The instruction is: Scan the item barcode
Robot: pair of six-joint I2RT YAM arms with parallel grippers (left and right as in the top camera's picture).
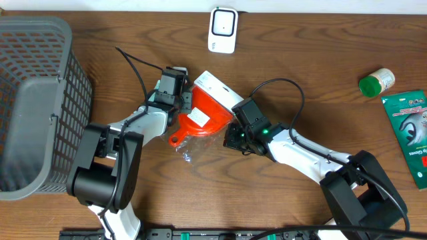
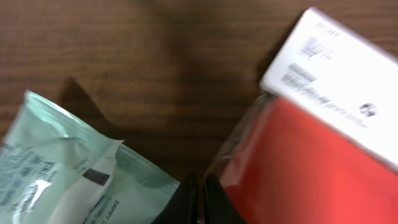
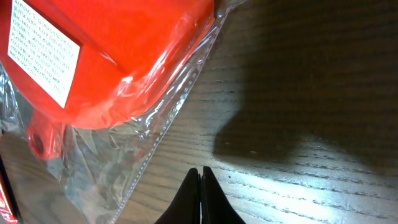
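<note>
The item is a red plastic piece (image 1: 203,113) in a clear bag with a white printed card (image 1: 217,88), lying mid-table and tilted. My left gripper (image 1: 189,101) is at its left edge. In the left wrist view the fingers (image 2: 200,199) are shut, pinching the bag's clear edge, with the red piece (image 2: 311,168) and the card (image 2: 336,74) to the right. My right gripper (image 1: 228,139) is at the item's right side. In its own view it is shut (image 3: 200,186) and empty over the wood, beside the bag (image 3: 124,155). The white scanner (image 1: 223,30) stands at the back.
A grey mesh basket (image 1: 73,73) fills the left side. A green-lidded bottle (image 1: 375,82) and a green pouch (image 1: 408,133) lie at the far right. A pale green packet (image 2: 68,168) lies close to the left of my left fingers.
</note>
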